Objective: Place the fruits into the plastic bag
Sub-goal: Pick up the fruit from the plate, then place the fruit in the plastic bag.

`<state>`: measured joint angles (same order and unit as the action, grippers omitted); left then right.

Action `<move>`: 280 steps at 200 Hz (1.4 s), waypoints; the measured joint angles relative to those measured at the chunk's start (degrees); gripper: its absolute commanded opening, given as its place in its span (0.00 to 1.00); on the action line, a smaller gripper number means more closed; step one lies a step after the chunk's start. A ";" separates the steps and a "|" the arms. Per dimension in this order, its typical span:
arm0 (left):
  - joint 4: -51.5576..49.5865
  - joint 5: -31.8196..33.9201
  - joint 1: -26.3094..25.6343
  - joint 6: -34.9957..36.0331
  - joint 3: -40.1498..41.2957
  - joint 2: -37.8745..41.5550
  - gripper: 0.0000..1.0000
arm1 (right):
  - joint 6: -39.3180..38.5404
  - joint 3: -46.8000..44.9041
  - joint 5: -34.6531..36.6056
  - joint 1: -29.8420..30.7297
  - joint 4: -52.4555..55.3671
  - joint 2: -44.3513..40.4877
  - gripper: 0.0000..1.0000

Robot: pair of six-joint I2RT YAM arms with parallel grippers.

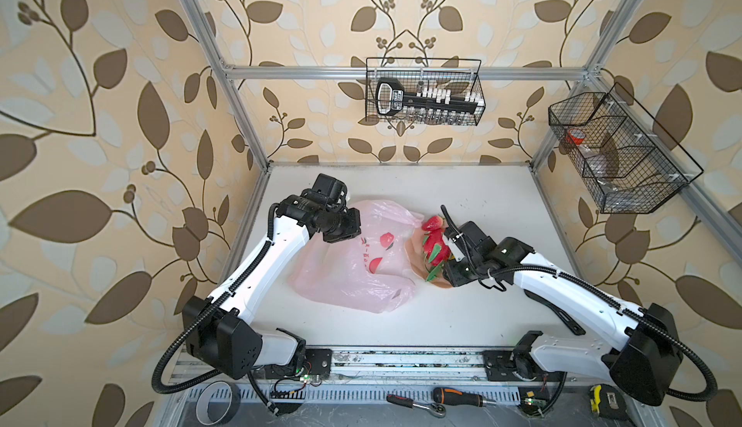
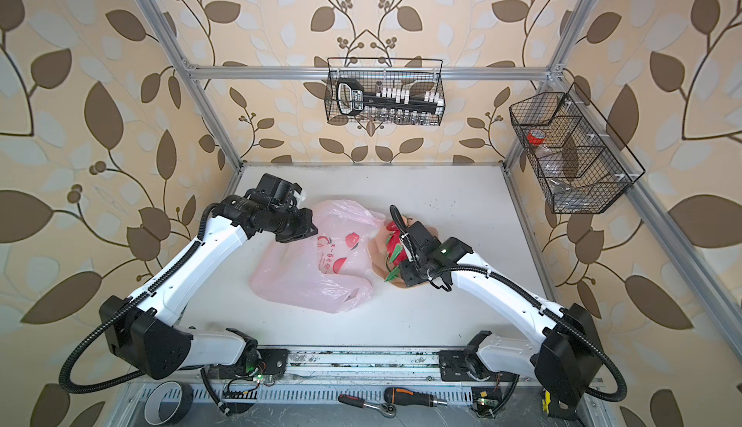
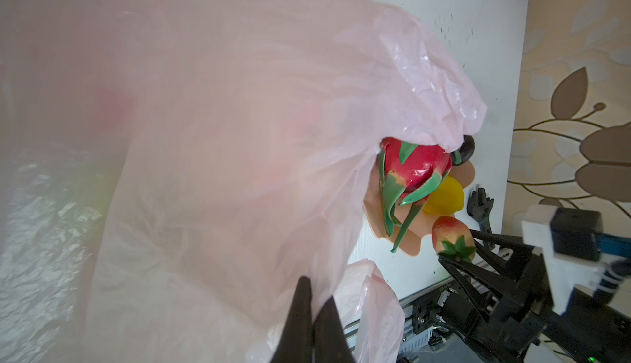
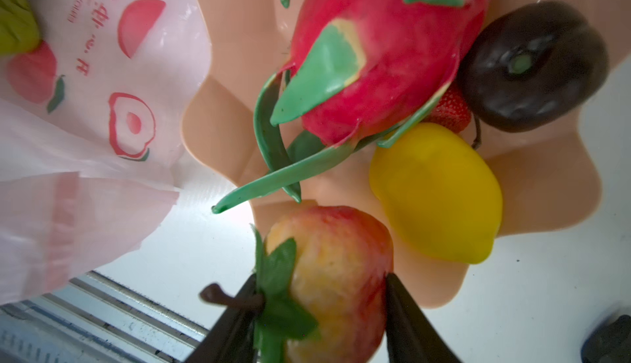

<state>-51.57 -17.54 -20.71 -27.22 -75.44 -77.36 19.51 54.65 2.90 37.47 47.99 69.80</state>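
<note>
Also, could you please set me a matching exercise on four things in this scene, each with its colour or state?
Things:
1 pale strawberry
2 lemon
3 plastic bag
4 dragon fruit

States:
a pinched in the left tool
b red with green scales
c between the fingers of the right tool
d yellow, on the plate

Pairs: 1-c, 2-d, 3-a, 4-b.

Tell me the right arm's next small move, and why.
Probably lift straight up a little. The right gripper pinches the red-and-yellow toy strawberry at the rim of the peach wavy-edged plate, and the left gripper holds the pale-pink plastic bag raised nearby.
</note>
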 measured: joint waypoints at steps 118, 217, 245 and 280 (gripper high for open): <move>0.39 -0.24 0.00 -0.02 0.00 0.00 0.00 | 6.51 -1.86 -15.39 -12.07 -5.60 -7.02 0.46; 0.37 -0.26 0.00 0.02 0.00 -0.02 0.00 | 32.50 -18.23 -38.18 -18.64 -34.03 -12.00 0.44; 0.37 -0.31 0.00 0.02 0.00 -0.02 0.00 | 35.01 -18.29 -39.50 -18.67 -37.18 -11.93 0.44; 0.37 -0.42 0.00 0.02 0.00 0.00 0.00 | 39.21 -19.58 -40.33 -18.64 -43.21 -10.80 0.41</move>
<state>-51.20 -17.96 -20.71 -27.20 -75.44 -77.36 58.72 35.07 -37.43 18.83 4.78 59.00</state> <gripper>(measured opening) 0.046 0.492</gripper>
